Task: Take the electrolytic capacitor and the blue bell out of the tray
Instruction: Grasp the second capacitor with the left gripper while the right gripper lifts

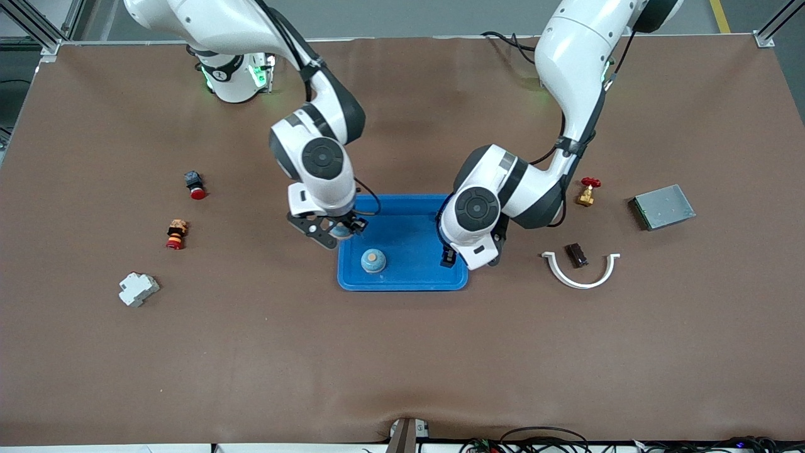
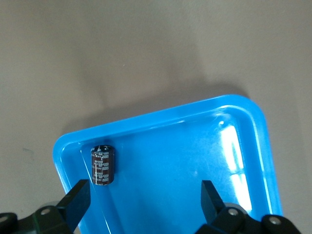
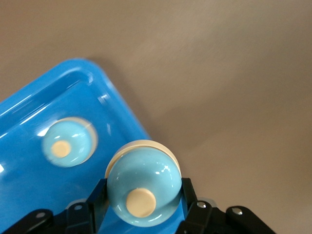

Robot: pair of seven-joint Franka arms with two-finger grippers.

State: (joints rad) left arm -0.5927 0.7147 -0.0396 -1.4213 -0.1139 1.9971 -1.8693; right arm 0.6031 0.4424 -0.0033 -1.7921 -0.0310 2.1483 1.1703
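Observation:
A blue tray (image 1: 402, 286) lies mid-table. A light blue bell (image 1: 373, 260) with a cream button sits in it, also seen in the right wrist view as the upper bell. My right gripper (image 1: 339, 231) is shut on a second light blue bell (image 3: 143, 183), held over the tray's edge (image 3: 73, 66) at the right arm's end. My left gripper (image 2: 145, 200) hangs open over the tray's other end (image 2: 161, 114). A dark capacitor (image 2: 103, 165) stands in the tray's corner beside one finger (image 2: 78, 200), not gripped. In the front view the left hand (image 1: 449, 255) hides the capacitor.
Toward the right arm's end lie a red push-button (image 1: 195, 184), a second red button (image 1: 177, 234) and a white breaker (image 1: 138, 289). Toward the left arm's end are a brass valve (image 1: 588, 190), a grey metal box (image 1: 663, 206), a white curved clip (image 1: 581, 270) and a small dark part (image 1: 576, 255).

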